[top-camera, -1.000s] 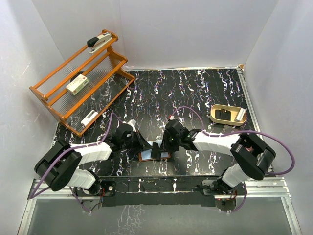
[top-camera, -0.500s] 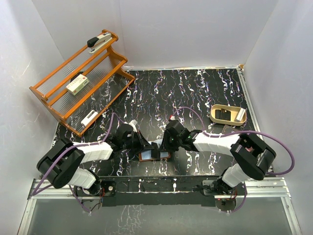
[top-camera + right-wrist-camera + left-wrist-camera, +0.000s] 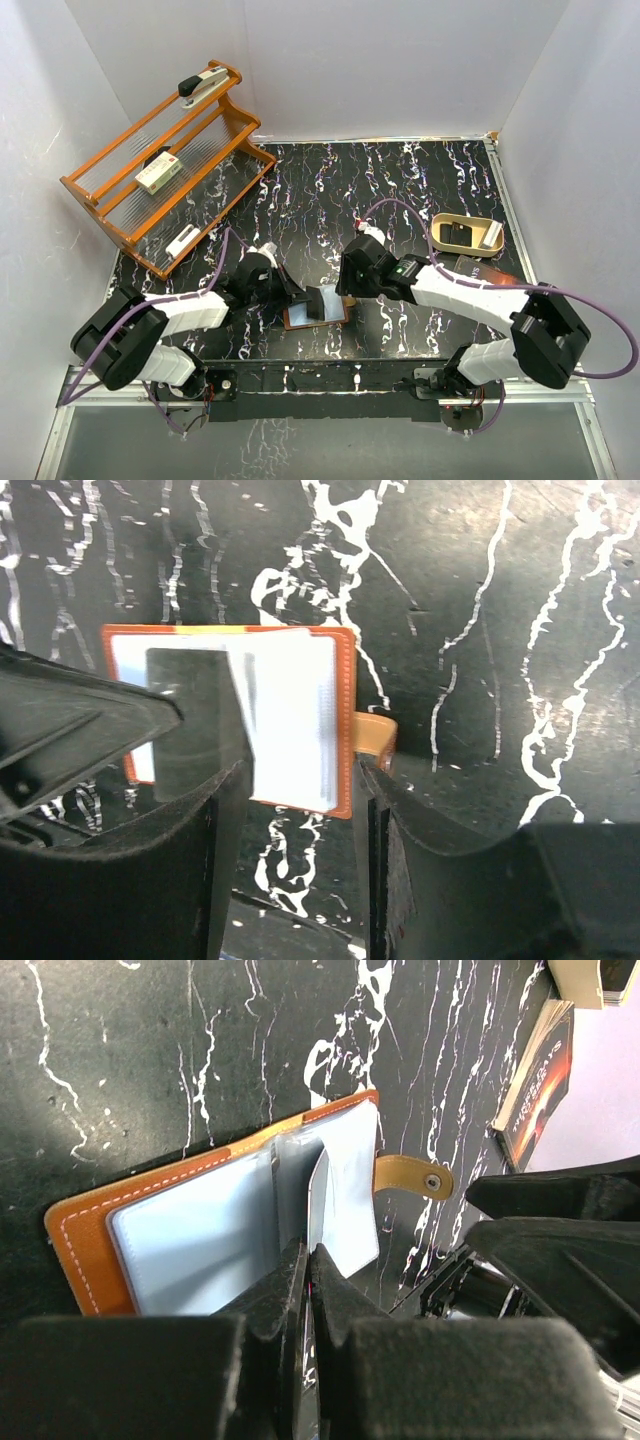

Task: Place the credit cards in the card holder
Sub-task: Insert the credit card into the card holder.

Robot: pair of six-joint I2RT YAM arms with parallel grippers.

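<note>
Top external view is showing the card holder (image 3: 330, 314) lying spread open on the black marbled worktop (image 3: 400, 180), in the lower middle of the frame, between the two arms. The left tool (image 3: 303, 296) is reaching in from the left and clenching a thin pale sheet (image 3: 318, 1195) that is standing upright at the holder's fold. Whether that sheet is a credit card or a pocket leaf is not showing clearly.

In the left wrist view, pale blue pockets are facing up on both halves, and the snap tab (image 3: 412, 1174) is sticking out to the right. The right tool (image 3: 345, 292) is hovering released over the holder's right half, its fingers (image 3: 225, 810) standing apart and gripping nothing. A dark lettered book (image 3: 540, 1070) is lying in the upper right of the left wrist frame, and an orange rack (image 3: 165, 165) is sitting in the upper left of the top view.
</note>
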